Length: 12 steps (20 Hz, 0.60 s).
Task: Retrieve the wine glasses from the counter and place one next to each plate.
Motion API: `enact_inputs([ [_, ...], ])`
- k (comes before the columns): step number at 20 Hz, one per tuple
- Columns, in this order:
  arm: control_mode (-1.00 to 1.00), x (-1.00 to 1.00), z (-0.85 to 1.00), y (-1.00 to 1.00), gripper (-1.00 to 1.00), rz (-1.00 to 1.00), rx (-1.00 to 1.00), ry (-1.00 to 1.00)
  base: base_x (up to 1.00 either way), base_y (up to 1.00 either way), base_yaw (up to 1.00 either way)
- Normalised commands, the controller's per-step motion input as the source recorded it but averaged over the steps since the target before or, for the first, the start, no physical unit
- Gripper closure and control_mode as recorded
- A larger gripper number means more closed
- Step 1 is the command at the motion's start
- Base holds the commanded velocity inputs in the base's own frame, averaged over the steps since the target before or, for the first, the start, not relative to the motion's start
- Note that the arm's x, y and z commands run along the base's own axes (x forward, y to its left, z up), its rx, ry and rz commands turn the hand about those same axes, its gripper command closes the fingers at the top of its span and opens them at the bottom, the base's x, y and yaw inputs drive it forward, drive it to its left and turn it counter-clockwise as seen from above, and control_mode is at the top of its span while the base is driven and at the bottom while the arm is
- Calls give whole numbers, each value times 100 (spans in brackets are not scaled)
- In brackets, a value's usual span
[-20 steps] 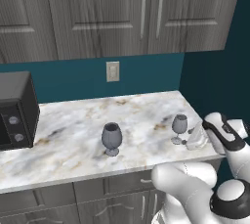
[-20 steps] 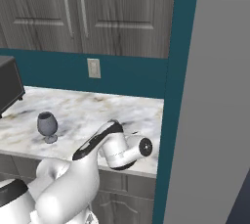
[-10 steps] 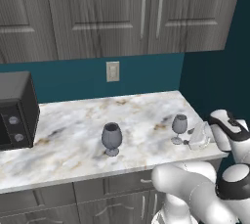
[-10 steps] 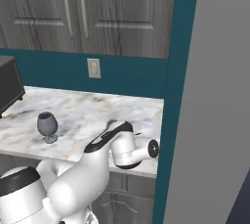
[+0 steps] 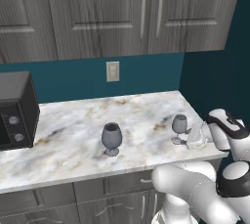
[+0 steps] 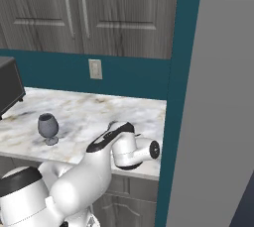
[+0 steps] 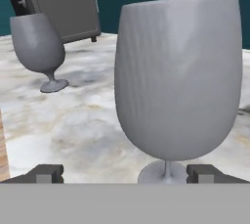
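Counter point(image 5: 73, 135): a long white-grey marble top with beige veins is seen under dark grey wall cabinets point(image 5: 112, 12); both glasses are carried by it
Lower cabinets point(image 5: 97, 193): dark grey wood-grain fronts are seen below the marble edge
Microwave point(image 5: 14, 110): a black box is placed at the left end of the counter, against the teal wall; in the hand view it is seen behind the far glass
Arm point(image 6: 74, 181): the white body is bent low in front of the counter edge, and the hand is laid level over the marble at the right end
Gripper point(image 7: 124, 173): the two dark finger tips are held wide apart, one at each side of the foot of the near glass; nothing is clamped, and a gap is seen between each tip and the stem
Near wine glass point(image 5: 179, 127): it is stood upright near the right end of the counter, just beside the hand; in the hand view its bowl is seen very close
Far wine glass point(image 5: 111, 138): it is stood upright near the middle of the counter, well apart from the first one
Wall socket point(image 5: 113, 71): a small beige plate is fixed on the teal wall above the counter
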Motion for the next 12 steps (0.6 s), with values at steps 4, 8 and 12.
enact_inputs([
  [4, -100, 1, -3, 3, -100, 0, 0, 0, 0, 0, 0],
  [8, -100, 1, -4, 9, -100, 0, 0, 0, 0, 0, 0],
  [12, -100, 0, -6, 0, -100, 0, 4, 0, 0, 0, 0],
])
